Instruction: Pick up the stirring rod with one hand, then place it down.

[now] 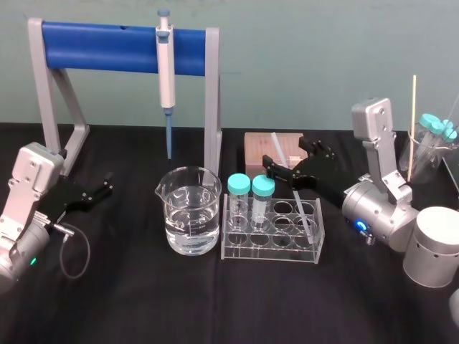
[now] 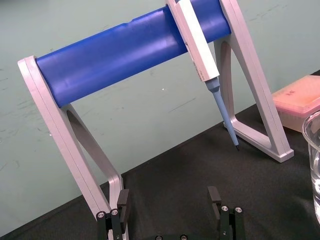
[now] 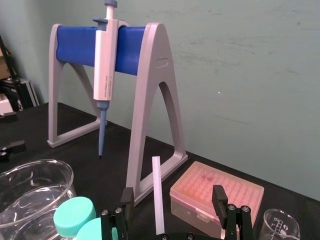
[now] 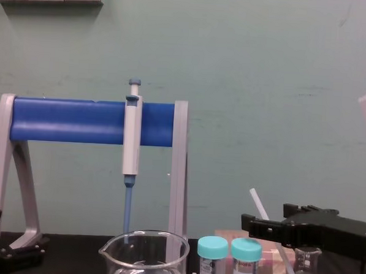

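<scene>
The stirring rod (image 1: pixel 301 209) is a thin white translucent stick. It leans tilted in the clear tube rack (image 1: pixel 312 247), with its upper end over the pink tip box (image 1: pixel 257 149). My right gripper (image 1: pixel 284 150) reaches in from the right and stands open. The rod (image 3: pixel 158 195) rises between its fingers (image 3: pixel 218 197) and touches neither. In the chest view the rod's top (image 4: pixel 257 203) sticks up above the right gripper (image 4: pixel 266 216). My left gripper (image 1: pixel 107 185) rests open at the far left by the stand's foot, and is empty (image 2: pixel 169 196).
A glass beaker of water (image 1: pixel 188 218) stands left of the rack. Two teal-capped tubes (image 1: pixel 251 192) sit in the rack's left slots. A white-and-blue pipette (image 1: pixel 166 68) hangs on the blue-barred stand (image 1: pixel 100 46). A beaker of tubes (image 1: pixel 430 147) stands at the back right.
</scene>
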`<action>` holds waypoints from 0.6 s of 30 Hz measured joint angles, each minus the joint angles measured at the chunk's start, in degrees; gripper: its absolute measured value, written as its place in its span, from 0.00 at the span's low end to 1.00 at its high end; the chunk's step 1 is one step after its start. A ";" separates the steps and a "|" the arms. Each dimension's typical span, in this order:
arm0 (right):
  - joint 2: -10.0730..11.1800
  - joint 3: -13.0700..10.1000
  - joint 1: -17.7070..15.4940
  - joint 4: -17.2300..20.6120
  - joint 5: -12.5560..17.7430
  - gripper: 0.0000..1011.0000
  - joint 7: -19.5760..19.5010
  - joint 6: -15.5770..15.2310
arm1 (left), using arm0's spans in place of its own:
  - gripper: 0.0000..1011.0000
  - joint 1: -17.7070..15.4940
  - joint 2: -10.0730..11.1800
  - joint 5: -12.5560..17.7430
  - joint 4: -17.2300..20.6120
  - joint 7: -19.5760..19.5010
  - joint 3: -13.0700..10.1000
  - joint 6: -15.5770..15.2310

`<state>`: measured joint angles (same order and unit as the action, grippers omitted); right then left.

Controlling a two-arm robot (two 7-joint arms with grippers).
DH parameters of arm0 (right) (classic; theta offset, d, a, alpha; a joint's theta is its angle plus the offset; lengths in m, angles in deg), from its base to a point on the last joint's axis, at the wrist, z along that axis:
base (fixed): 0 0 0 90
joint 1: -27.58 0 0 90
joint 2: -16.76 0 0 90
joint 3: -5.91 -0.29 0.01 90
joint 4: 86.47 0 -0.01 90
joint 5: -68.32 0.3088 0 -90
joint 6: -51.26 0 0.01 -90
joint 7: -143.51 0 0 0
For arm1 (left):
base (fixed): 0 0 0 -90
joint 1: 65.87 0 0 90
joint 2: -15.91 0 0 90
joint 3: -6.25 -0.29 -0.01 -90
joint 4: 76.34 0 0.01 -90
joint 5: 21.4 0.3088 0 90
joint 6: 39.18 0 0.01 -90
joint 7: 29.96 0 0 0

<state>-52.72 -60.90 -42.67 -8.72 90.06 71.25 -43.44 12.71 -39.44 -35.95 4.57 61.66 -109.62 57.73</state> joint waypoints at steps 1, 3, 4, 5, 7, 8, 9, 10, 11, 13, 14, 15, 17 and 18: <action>-0.11 -0.05 0.04 -0.11 -0.17 0.99 -0.03 -0.06 | 0.99 0.00 0.00 0.00 0.00 0.00 0.00 0.00; -0.35 -0.12 0.14 -0.30 -0.48 0.99 -0.08 -0.20 | 0.99 0.00 0.00 0.00 0.00 0.00 0.00 0.00; -0.34 -0.12 0.14 -0.30 -0.48 0.99 -0.09 -0.20 | 0.99 0.00 0.00 0.00 0.00 0.00 0.00 0.00; -0.32 -0.12 0.14 -0.30 -0.47 0.99 -0.09 -0.20 | 0.99 0.00 0.00 0.00 0.00 0.00 0.00 0.00; -0.29 -0.12 0.14 -0.28 -0.44 0.99 -0.09 -0.19 | 0.99 0.00 0.00 0.00 0.00 0.00 0.00 0.00; -0.29 -0.12 0.14 -0.28 -0.44 0.99 -0.09 -0.19 | 0.99 0.00 0.00 0.00 0.00 0.00 0.00 0.00; -0.27 -0.12 0.14 -0.27 -0.43 0.99 -0.10 -0.18 | 0.99 0.00 0.00 0.00 0.00 0.00 0.00 0.00; -0.26 -0.12 0.14 -0.26 -0.42 0.99 -0.10 -0.18 | 0.99 0.00 0.00 0.00 0.00 0.00 0.00 0.00; -0.24 -0.12 0.14 -0.25 -0.41 0.99 -0.11 -0.16 | 0.99 0.00 0.00 0.00 0.00 0.00 0.00 0.00; -0.22 -0.11 0.13 -0.23 -0.38 0.99 -0.12 -0.15 | 0.99 0.00 0.00 0.00 0.00 0.00 0.00 0.00; -0.21 -0.11 0.12 -0.22 -0.37 0.98 -0.12 -0.14 | 0.99 0.00 0.00 0.00 0.00 0.00 0.00 0.00; -0.21 -0.10 0.12 -0.22 -0.36 0.97 -0.12 -0.13 | 0.99 0.00 0.00 0.00 0.00 0.00 0.00 0.00; -0.19 -0.09 0.11 -0.21 -0.33 0.92 -0.13 -0.11 | 0.99 0.00 0.00 0.00 0.00 0.00 0.00 0.00; -0.19 -0.09 0.10 -0.20 -0.32 0.92 -0.13 -0.11 | 0.99 0.00 0.00 0.00 0.00 0.00 0.00 0.00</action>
<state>-52.91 -60.98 -42.57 -8.92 89.73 71.12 -43.54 12.70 -39.44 -35.95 4.57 61.66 -109.61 57.73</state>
